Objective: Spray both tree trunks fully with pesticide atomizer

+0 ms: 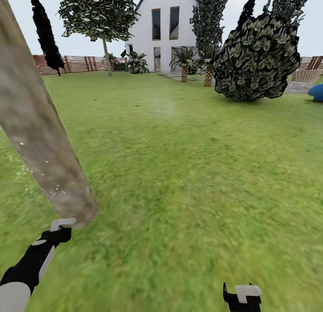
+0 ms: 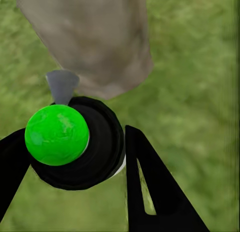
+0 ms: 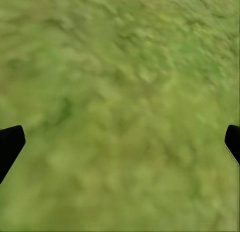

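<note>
One tree trunk (image 1: 42, 137) leaning across at 9 o'clock, flared base on the grass (image 1: 188, 177). Left claw (image 2: 75, 157) at 7 o'clock pinching the pesticide atomizer (image 2: 85, 147), green dot on top, nozzle toward the trunk. Right claw (image 3: 120, 142) at 5 o'clock spread wide over lawn.

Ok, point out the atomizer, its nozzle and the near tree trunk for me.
pesticide atomizer (image 2: 57, 134): left wrist view, green dot on its top.
nozzle (image 2: 62, 84): left wrist view, grey spout.
tree trunk (image 1: 40, 137): head view, mid-trunk bark.
</note>
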Controlling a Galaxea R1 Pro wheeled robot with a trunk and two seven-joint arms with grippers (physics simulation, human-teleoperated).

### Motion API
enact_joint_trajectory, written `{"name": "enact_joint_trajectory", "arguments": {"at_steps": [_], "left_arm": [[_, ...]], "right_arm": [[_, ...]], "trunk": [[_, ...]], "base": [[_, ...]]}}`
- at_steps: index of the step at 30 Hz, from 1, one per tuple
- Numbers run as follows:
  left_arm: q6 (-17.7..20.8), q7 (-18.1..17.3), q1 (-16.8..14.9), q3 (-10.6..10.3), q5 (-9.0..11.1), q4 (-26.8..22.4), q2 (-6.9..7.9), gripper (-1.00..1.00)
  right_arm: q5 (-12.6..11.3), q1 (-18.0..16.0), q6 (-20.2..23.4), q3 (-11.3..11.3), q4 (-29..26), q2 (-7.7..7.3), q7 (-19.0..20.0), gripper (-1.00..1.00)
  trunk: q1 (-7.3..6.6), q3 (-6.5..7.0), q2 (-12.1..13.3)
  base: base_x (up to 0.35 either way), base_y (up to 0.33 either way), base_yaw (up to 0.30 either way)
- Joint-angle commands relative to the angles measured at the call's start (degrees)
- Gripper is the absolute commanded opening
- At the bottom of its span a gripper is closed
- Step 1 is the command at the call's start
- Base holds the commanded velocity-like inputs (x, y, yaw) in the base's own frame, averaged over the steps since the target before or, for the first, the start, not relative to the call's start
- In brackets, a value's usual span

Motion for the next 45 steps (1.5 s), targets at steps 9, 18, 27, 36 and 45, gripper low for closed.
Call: {"name": "enact_joint_trajectory", "arguments": {"at_steps": [9, 18, 27, 36, 45], "left_arm": [[0.0, 0.0, 0.0, 0.2, 0.0, 0.1, 0.25, -1.0], [0.1, 0.0, 0.0, 0.0, 0.0, 0.1, 0.18, -1.0], [0.1, 0.0, 0.0, 0.0, 0.0, 0.1, 0.18, -1.0], [0.4, -0.1, -0.3, -0.4, 0.1, -0.3, -0.02, -1.0], [16.1, -0.6, -14.4, -4.4, 0.3, -4.2, -3.08, -1.0]], "right_arm": [[0.0, 0.0, 0.0, 0.0, 0.0, 0.0, 0.0, 1.0], [0.1, 0.0, 0.0, 0.0, 0.0, 0.0, 0.0, 1.0], [0.1, 0.0, 0.0, 0.0, 0.1, 0.0, 0.0, 1.0], [0.1, 0.0, 0.0, 0.0, 0.1, 0.0, 0.0, 1.0], [0.0, 0.0, 0.0, -0.1, 0.0, -0.08, 0.0, 1.0]], "trunk": [[0.0, 0.0, 0.0], [0.0, 0.0, 0.0], [0.0, 0.0, 0.0], [0.0, 0.0, 0.0], [0.0, 0.0, 0.0]], "base": [[0.146, -0.232, 0.247], [0.148, -0.239, 0.278], [0.188, -0.231, 0.278], [0.057, -0.158, 0.278], [0.0, -0.001, 0.148]]}}
